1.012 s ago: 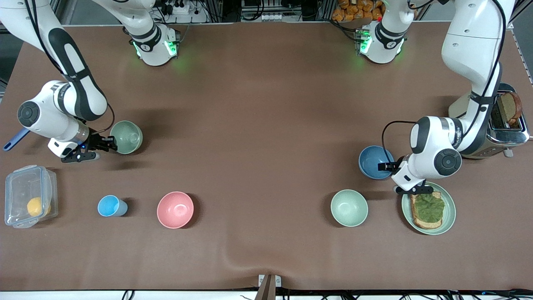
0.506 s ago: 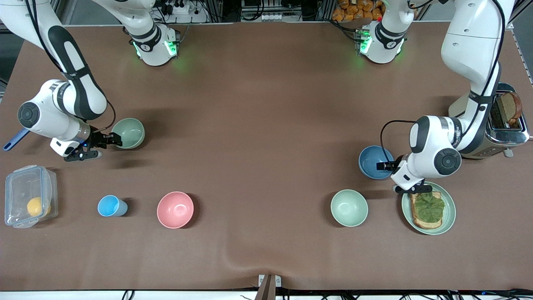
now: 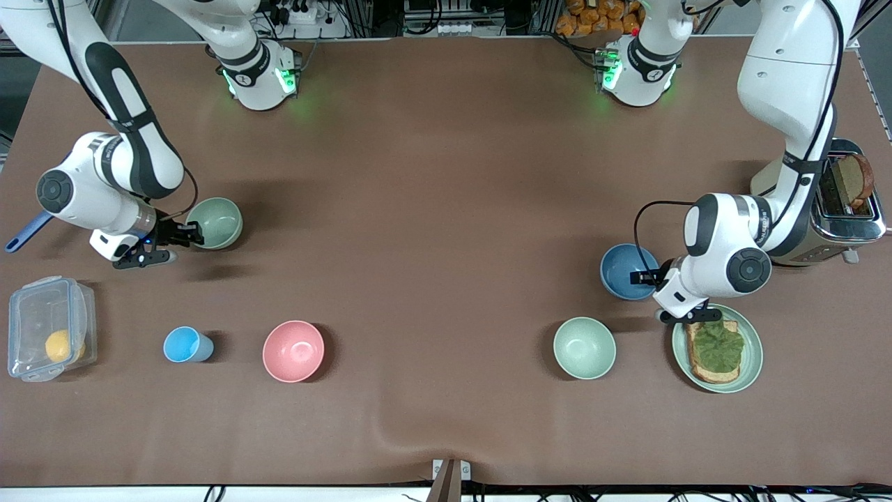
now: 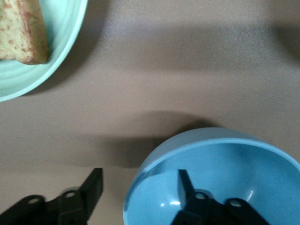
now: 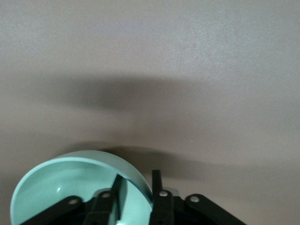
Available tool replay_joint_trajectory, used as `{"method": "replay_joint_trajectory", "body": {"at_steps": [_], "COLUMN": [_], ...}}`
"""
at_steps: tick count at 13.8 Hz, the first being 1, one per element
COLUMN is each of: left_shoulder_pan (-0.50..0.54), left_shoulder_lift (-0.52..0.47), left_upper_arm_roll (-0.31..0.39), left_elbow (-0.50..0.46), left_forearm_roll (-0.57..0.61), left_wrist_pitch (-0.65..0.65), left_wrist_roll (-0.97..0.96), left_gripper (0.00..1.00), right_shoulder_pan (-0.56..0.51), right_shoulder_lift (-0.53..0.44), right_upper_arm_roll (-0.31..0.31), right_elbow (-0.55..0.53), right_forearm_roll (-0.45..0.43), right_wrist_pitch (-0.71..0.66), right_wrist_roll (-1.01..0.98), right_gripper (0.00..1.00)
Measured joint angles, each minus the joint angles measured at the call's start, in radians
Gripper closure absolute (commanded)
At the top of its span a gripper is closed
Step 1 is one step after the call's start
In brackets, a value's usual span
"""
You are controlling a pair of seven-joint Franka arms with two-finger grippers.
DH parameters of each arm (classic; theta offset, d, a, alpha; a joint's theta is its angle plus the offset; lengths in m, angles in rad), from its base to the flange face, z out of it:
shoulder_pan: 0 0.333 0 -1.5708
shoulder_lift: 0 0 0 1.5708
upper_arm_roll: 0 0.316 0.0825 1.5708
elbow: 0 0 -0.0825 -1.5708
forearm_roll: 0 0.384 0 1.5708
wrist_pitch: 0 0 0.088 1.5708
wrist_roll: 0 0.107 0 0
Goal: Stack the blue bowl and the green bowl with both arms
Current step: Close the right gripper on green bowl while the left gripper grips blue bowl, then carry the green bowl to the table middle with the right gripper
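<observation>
Green bowl [image 3: 217, 222] rim now between right gripper's jaws.

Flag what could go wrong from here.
The right gripper is closing on only the green bowl's rim, so the bowl could tilt or slip in transit. The left gripper straddles the blue bowl's rim with jaws open; closing off-centre could push the bowl. The toast plate sits beside that wrist and could get knocked.
</observation>
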Motion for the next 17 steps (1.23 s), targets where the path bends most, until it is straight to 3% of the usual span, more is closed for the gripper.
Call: {"method": "replay_joint_trajectory", "body": {"at_steps": [4, 8, 10, 13, 17], "left_shoulder_pan": [0.0, 0.0, 0.0, 0.0, 0.001], "left_shoulder_lift": [0.0, -0.015, -0.017, -0.065, -0.178], "left_upper_arm_roll": [-0.002, -0.005, -0.006, -0.019, -0.054], "left_elbow": [-0.001, -0.002, -0.001, 0.005, 0.012], "left_forearm_roll": [0.0, -0.005, -0.006, -0.006, -0.057], "left_wrist_pitch": [0.001, -0.005, -0.005, -0.031, -0.114], "left_wrist_roll": [-0.011, -0.011, -0.018, -0.062, -0.081], "left_gripper": [1.0, 1.0, 1.0, 1.0, 1.0], "right_shoulder_pan": [0.027, 0.075, 0.122, 0.235, 0.451], "right_shoulder_lift": [-0.021, -0.062, -0.09, -0.116, -0.12], "right_upper_arm_roll": [0.0, 0.001, 0.002, 0.006, 0.009], "right_elbow": [0.028, 0.224, 0.288, 0.3, 0.314], "right_forearm_roll": [0.004, 0.015, 0.062, 0.138, 0.153], "right_wrist_pitch": [-0.064, -0.399, -0.488, -0.5, -0.459], "right_wrist_roll": [0.012, 0.139, 0.23, 0.408, 0.735], "right_gripper": [1.0, 1.0, 1.0, 1.0, 1.0]}}
